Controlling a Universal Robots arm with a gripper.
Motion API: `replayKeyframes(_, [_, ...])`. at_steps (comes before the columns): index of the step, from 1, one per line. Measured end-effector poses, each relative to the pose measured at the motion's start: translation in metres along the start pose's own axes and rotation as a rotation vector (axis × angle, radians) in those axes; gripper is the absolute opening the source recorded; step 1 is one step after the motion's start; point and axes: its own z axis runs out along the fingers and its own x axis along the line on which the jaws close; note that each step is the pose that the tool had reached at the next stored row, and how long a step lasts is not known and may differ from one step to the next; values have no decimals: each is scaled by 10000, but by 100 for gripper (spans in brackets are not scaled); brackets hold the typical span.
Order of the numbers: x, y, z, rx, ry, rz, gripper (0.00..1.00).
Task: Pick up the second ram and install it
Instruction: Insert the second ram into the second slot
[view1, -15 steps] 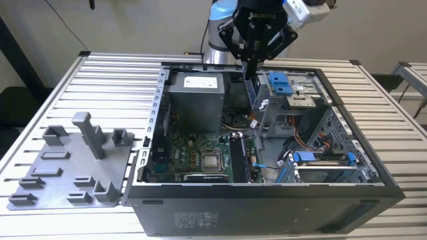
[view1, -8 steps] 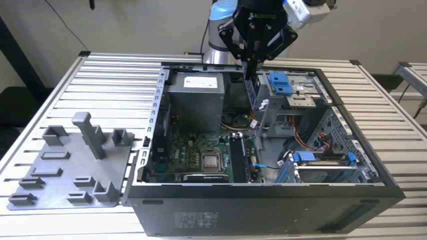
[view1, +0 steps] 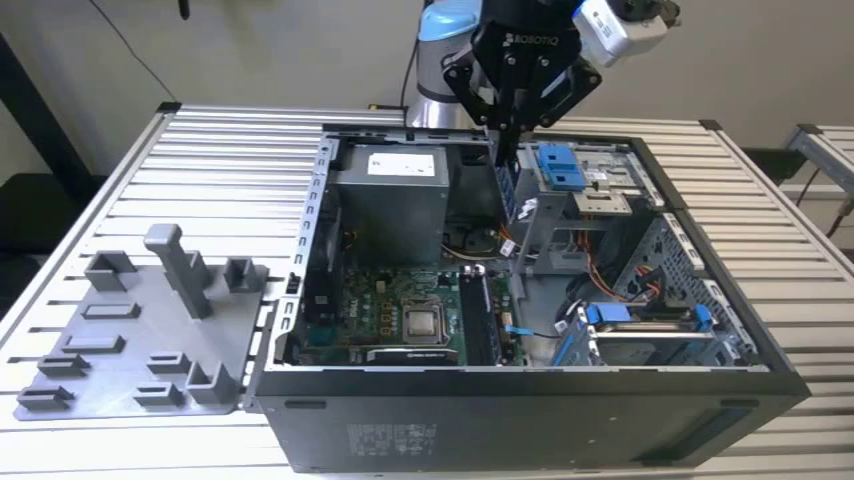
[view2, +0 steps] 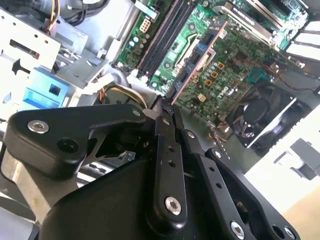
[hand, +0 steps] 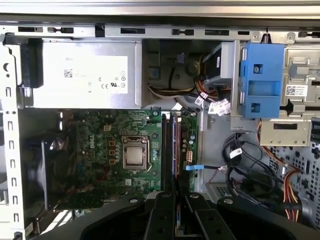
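Second wrist view, nearest first: the gripper (view2: 167, 107) has its fingers pinched flat on the second ram (view2: 199, 62), which juts out edge-on and roughly parallel to the dark memory slots (view2: 165, 32) beyond, probably so that it can drop in squarely. Farther off, the exterior view shows the arm pointing straight down into the open computer case (view1: 534, 420), with the stick hanging above the motherboard (view1: 400, 300), not yet seated.

Exterior view: high, angled down at the whole computer case (view1: 534, 425).
Wrist views: close overhead (both share the motherboard (hand: 100, 150) (view2: 235, 65)).
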Motion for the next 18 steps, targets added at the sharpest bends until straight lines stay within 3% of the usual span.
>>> replayKeyframes(12, [-11, -158, 168, -3, 1, 110, 14])
replayKeyframes(18, [-19, -181, 254, 0, 3, 122, 14])
